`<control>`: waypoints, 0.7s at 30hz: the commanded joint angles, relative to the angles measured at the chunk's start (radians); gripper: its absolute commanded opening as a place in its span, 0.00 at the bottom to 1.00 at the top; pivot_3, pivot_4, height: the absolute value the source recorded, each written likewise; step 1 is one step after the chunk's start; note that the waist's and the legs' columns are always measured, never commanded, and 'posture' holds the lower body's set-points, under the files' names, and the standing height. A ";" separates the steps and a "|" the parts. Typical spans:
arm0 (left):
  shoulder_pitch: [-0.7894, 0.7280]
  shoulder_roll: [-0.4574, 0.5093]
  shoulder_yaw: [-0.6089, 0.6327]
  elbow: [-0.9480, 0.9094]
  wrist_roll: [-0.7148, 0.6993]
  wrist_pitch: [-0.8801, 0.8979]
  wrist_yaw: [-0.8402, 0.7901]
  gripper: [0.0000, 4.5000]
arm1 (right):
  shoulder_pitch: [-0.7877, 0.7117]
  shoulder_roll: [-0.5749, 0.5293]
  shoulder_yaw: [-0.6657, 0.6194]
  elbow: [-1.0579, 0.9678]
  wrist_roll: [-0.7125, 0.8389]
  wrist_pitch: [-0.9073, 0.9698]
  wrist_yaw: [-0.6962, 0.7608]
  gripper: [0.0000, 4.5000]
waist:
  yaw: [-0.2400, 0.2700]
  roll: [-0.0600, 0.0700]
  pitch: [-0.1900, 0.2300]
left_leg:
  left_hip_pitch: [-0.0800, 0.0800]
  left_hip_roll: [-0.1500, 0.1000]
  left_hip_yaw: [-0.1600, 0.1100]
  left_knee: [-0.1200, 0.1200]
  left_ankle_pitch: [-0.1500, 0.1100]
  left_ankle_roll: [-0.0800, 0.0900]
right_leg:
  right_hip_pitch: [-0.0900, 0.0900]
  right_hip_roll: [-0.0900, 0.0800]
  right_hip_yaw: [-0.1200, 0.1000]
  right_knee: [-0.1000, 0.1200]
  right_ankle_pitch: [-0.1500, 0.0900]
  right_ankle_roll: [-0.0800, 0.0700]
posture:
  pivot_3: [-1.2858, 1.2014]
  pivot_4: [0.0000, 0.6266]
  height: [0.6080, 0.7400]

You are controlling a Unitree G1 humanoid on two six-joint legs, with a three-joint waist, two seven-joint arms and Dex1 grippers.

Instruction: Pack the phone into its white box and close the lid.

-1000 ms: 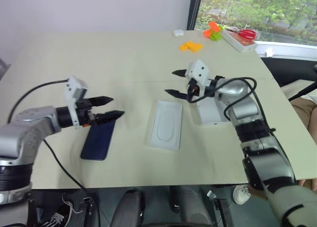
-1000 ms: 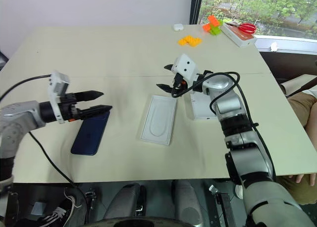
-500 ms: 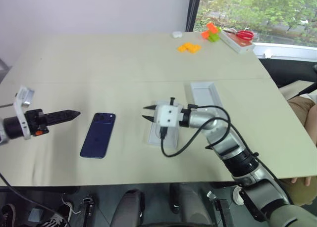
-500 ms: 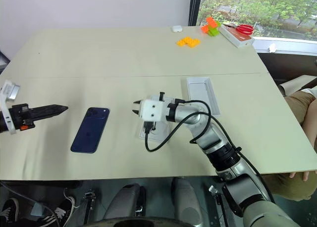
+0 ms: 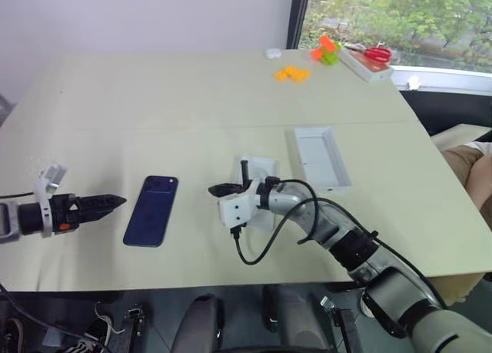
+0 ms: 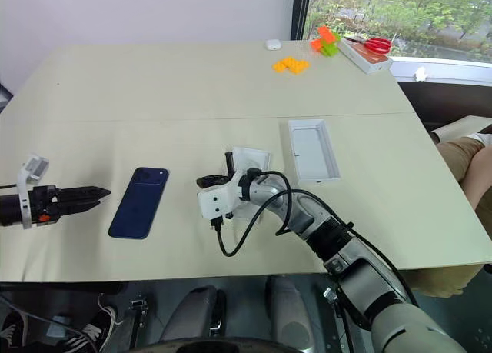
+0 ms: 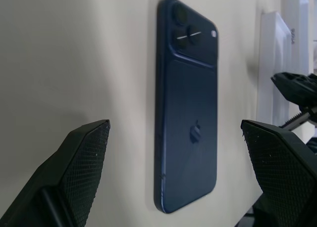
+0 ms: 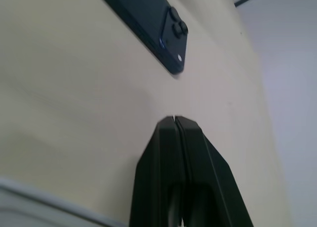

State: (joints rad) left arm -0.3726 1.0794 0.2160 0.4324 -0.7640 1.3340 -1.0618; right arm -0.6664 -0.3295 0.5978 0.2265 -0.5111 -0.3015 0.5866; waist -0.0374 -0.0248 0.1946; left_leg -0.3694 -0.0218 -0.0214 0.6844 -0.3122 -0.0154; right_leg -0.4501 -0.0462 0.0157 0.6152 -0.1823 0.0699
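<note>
The dark blue phone (image 5: 151,209) lies flat on the table, back up, with its camera bump at the far end. Left of it, my left gripper (image 5: 114,201) is open and points at the phone; in the left wrist view the phone (image 7: 188,113) lies ahead between the spread fingers. My right gripper (image 5: 219,190) is shut on nothing, low over the table between the phone and the white box base, which my right arm partly covers. A shallow white tray (image 5: 321,157) lies open side up to the right. It is the lid.
At the far right of the table are orange bricks (image 5: 292,74), a green and orange block (image 5: 328,50) and red scissors on a white tray (image 5: 374,58). A small white object (image 5: 274,53) lies near the far edge. A person's leg (image 5: 470,167) shows at the right.
My left gripper drew back to the left, off the phone. My right gripper swung left from the white tray across the box base, sank toward the table and shut.
</note>
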 commanded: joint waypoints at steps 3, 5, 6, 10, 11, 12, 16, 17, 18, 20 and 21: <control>-0.041 -0.040 -0.065 0.029 0.018 0.023 -0.047 1.00 | -0.013 0.018 -0.006 0.001 -0.004 -0.039 -0.008 0.01 | -0.004 -0.001 0.000 | 0.000 0.000 0.000 0.000 0.000 0.000 | 0.000 0.000 0.000 0.000 0.000 0.000 | 0.52 0.24 1.00; -0.045 -0.064 -0.074 0.039 0.016 0.042 -0.054 1.00 | -0.009 0.015 -0.003 -0.005 0.004 -0.060 0.003 0.01 | -0.004 -0.001 -0.001 | 0.000 0.000 0.000 0.000 0.000 0.000 | 0.000 -0.001 0.000 0.000 0.000 0.000 | 0.52 0.24 1.00; -0.046 -0.074 -0.079 0.034 0.014 0.050 -0.056 1.00 | -0.008 0.010 0.003 -0.005 -0.006 -0.073 0.004 0.01 | -0.004 -0.001 -0.001 | 0.000 0.000 0.000 0.000 0.000 0.000 | 0.000 -0.001 0.000 0.000 0.000 0.000 | 0.52 0.24 1.00; -0.044 -0.129 -0.085 0.005 0.016 0.078 -0.029 1.00 | -0.011 -0.012 0.056 0.029 -0.096 -0.158 -0.026 0.01 | -0.003 0.000 -0.001 | 0.003 -0.001 0.000 0.000 0.000 0.000 | 0.003 -0.001 0.000 0.000 0.000 0.000 | 0.52 0.24 1.00; -0.042 -0.139 -0.080 -0.006 0.012 0.082 -0.025 1.00 | -0.010 -0.015 0.064 0.036 -0.104 -0.171 -0.021 0.01 | -0.001 0.000 -0.001 | 0.006 -0.001 0.000 0.000 0.000 0.000 | 0.006 -0.001 0.000 0.000 0.000 0.000 | 0.52 0.24 1.00; -0.040 -0.144 -0.076 -0.014 0.010 0.084 -0.023 1.00 | -0.010 -0.016 0.069 0.040 -0.111 -0.180 -0.019 0.01 | -0.001 0.000 -0.001 | 0.010 -0.001 0.000 -0.001 0.000 0.000 | 0.009 -0.002 0.000 -0.001 -0.001 0.000 | 0.52 0.24 1.00; -0.038 -0.186 -0.040 -0.057 -0.010 0.129 0.016 1.00 | -0.042 0.013 0.097 0.116 -0.180 -0.195 -0.061 0.01 | -0.002 -0.001 -0.002 | 0.017 -0.001 0.000 -0.001 -0.001 0.001 | 0.017 -0.002 0.000 -0.002 -0.003 -0.002 | 0.52 0.24 1.00; -0.034 -0.192 -0.034 -0.069 -0.013 0.136 0.021 1.00 | -0.056 0.023 0.103 0.137 -0.196 -0.192 -0.065 0.01 | -0.003 -0.001 -0.003 | 0.018 -0.001 0.000 -0.001 -0.001 0.001 | 0.017 -0.002 0.000 -0.002 -0.003 -0.002 | 0.52 0.24 1.00; -0.031 -0.197 -0.028 -0.077 -0.014 0.141 0.025 1.00 | -0.065 0.029 0.106 0.150 -0.206 -0.190 -0.067 0.01 | -0.005 -0.001 -0.003 | 0.018 -0.001 -0.001 -0.001 -0.001 0.001 | 0.018 -0.002 0.000 -0.002 -0.003 -0.002 | 0.52 0.24 1.00; -0.024 -0.201 -0.016 -0.094 -0.019 0.153 0.031 1.00 | -0.086 0.031 0.110 0.157 -0.212 -0.198 -0.054 0.01 | -0.005 -0.002 -0.003 | 0.019 -0.001 -0.001 -0.001 -0.001 0.001 | 0.018 -0.001 0.000 -0.001 -0.003 -0.002 | 0.52 0.24 1.00; -0.022 -0.206 -0.007 -0.099 -0.022 0.159 0.038 1.00 | -0.095 0.029 0.112 0.156 -0.211 -0.201 -0.038 0.01 | -0.005 -0.002 -0.003 | 0.019 -0.001 -0.001 -0.001 -0.001 0.001 | 0.018 -0.001 0.001 -0.001 -0.003 -0.002 | 0.52 0.24 1.00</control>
State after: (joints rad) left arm -0.4176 0.8905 0.2231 0.3471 -0.7759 1.4563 -1.0377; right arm -0.7484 -0.2989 0.6976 0.3614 -0.6967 -0.5039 0.5370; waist -0.0429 -0.0264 0.1915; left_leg -0.3508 -0.0225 -0.0223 0.6836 -0.3128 -0.0145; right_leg -0.4325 -0.0475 0.0163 0.6141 -0.1853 0.0681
